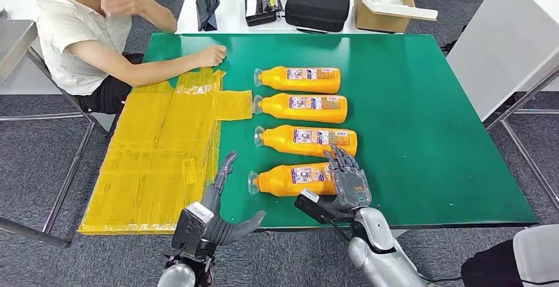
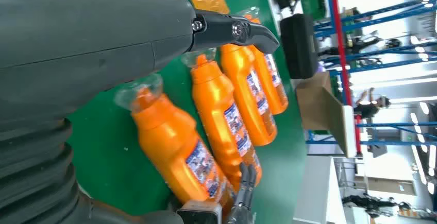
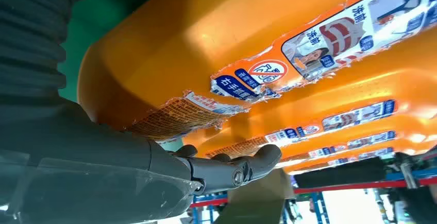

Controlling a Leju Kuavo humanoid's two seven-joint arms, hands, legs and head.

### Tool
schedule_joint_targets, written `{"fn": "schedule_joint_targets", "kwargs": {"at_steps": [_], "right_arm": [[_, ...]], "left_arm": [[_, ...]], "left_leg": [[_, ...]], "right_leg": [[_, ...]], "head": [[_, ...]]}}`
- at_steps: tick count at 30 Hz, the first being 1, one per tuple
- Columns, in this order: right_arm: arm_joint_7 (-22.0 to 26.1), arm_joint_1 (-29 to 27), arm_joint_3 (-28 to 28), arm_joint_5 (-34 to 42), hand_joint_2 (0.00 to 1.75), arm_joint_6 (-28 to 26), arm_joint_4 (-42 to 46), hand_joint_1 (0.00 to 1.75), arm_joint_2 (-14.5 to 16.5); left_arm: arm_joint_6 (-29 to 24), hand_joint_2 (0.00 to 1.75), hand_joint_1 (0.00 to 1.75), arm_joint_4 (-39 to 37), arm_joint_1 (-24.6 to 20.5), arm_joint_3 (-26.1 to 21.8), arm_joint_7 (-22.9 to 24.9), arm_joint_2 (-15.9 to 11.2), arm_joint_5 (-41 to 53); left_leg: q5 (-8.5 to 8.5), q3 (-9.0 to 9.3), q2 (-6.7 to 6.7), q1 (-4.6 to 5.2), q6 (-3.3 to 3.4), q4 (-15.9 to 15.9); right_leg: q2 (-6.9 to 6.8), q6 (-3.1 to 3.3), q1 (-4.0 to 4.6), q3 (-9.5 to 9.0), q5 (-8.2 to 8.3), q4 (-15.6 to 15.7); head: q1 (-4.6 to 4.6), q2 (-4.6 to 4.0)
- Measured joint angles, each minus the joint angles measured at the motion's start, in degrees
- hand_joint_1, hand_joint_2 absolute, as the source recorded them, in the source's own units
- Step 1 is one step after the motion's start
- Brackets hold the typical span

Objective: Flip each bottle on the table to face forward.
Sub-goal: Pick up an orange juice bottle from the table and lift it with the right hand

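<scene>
Green bench (image 1: 422,135) carries four orange bottles (image 1: 300,80) lying in a column, caps toward 9 o'clock, labels up. Right hand (image 1: 347,180) rests at the base of the nearest bottle (image 1: 290,180), fingers (image 1: 339,158) spread over it; can't tell if it's actually gripping. Left hand (image 1: 221,201) hovers at 7 o'clock, fingers wide, holding nothing. Yellow taped sheet (image 1: 158,155) lies at 9 o'clock, and a person's hand (image 1: 211,55) sits on the bench at 11.

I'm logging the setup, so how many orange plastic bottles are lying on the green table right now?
4, in one column on the green table: farthest orange plastic bottle, second, third, nearest with the right robot hand at its base. None appears hidden.
</scene>
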State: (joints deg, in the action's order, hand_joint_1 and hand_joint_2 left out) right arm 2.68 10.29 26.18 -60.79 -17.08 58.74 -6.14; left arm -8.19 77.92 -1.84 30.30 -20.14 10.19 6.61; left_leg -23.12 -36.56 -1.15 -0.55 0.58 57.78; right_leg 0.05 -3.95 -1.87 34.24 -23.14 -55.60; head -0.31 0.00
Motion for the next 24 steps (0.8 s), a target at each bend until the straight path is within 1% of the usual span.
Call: {"fn": "schedule_joint_targets", "kwargs": {"at_steps": [1,2,3,4,8,11,15,18,22,24], "right_arm": [[-0.2,0.2,0.0,-0.1,1.75,0.2,-0.3,1.04,0.0],[-0.4,0.5,0.0,-0.2,1.75,0.5,-0.7,1.22,0.0],[-0.8,1.1,0.0,-0.4,1.75,1.0,-1.3,1.65,0.0],[-1.0,1.6,0.1,-0.5,1.75,1.5,-2.0,1.75,-0.1],[-0.9,3.7,0.3,-0.5,1.75,4.0,-3.9,1.75,-0.6],[0.2,4.8,0.8,0.6,1.75,6.4,-4.5,1.75,-1.0],[3.7,6.2,1.0,5.4,1.75,11.1,-4.8,1.75,-1.8],[5.4,6.7,1.0,8.0,1.75,13.3,-5.0,1.75,-2.2],[7.8,8.0,1.1,15.4,1.75,19.5,-5.3,1.75,-3.2],[8.5,8.6,1.6,18.5,1.75,21.5,-5.5,1.75,-4.0]], "left_arm": [[0.0,1.75,0.00,-0.1,-0.1,0.1,0.1,0.0,0.0],[-0.1,1.75,0.00,-0.1,-0.1,0.1,0.1,0.0,0.0],[-0.1,1.75,0.00,-0.2,-0.3,0.2,0.2,0.0,0.0],[-0.2,1.75,0.00,-0.3,-0.4,0.2,0.3,0.0,0.0],[-0.4,1.75,0.00,-0.8,-0.9,0.3,0.4,0.0,-0.1],[-0.5,1.75,0.00,-1.1,-1.2,0.3,0.4,0.0,-0.3],[-0.6,1.75,0.00,-1.3,-1.8,0.3,-0.1,0.0,-0.7],[-0.6,1.75,0.00,-1.6,-2.2,0.3,-0.4,0.0,-0.9],[-0.6,1.75,0.00,-2.3,-3.2,0.6,-1.4,0.0,-2.2],[-0.6,1.75,0.00,-2.7,-3.8,0.9,-1.7,0.1,-2.8]], "left_leg": [[0.00,0.01,0.00,0.00,0.00,0.0],[0.00,0.03,0.01,0.00,0.00,0.0],[0.00,0.07,0.01,0.00,0.00,0.0],[0.00,0.13,0.01,0.00,0.00,0.0],[-0.02,0.33,0.03,0.01,0.01,0.0],[-0.07,0.53,0.06,0.01,0.02,0.0],[-0.33,0.98,0.25,0.01,0.10,0.0],[-0.35,1.12,0.42,0.01,0.06,0.0],[-0.41,1.34,0.82,0.01,0.00,0.0],[-0.42,1.48,0.90,0.01,-0.01,0.0]], "right_leg": [[0.00,0.00,0.00,-0.01,0.00,0.0],[0.00,0.00,0.00,-0.02,0.00,0.0],[0.00,0.00,0.00,-0.04,0.00,0.0],[0.00,0.00,0.00,-0.08,0.00,0.0],[0.00,0.01,-0.01,-0.22,0.00,0.0],[0.01,0.02,0.00,-0.13,-0.01,0.1],[0.22,0.12,0.01,-0.24,-0.14,0.1],[0.40,0.07,0.03,-0.32,-0.06,0.1],[0.80,0.07,0.06,-0.84,0.01,0.1],[0.88,0.07,0.07,-1.04,0.03,0.1]], "head": [[0.00,0.00],[0.00,0.00],[0.01,0.00],[0.01,0.00],[0.01,0.00],[0.01,0.00],[0.02,0.00],[0.00,0.00],[0.00,0.00],[0.01,0.00]]}}
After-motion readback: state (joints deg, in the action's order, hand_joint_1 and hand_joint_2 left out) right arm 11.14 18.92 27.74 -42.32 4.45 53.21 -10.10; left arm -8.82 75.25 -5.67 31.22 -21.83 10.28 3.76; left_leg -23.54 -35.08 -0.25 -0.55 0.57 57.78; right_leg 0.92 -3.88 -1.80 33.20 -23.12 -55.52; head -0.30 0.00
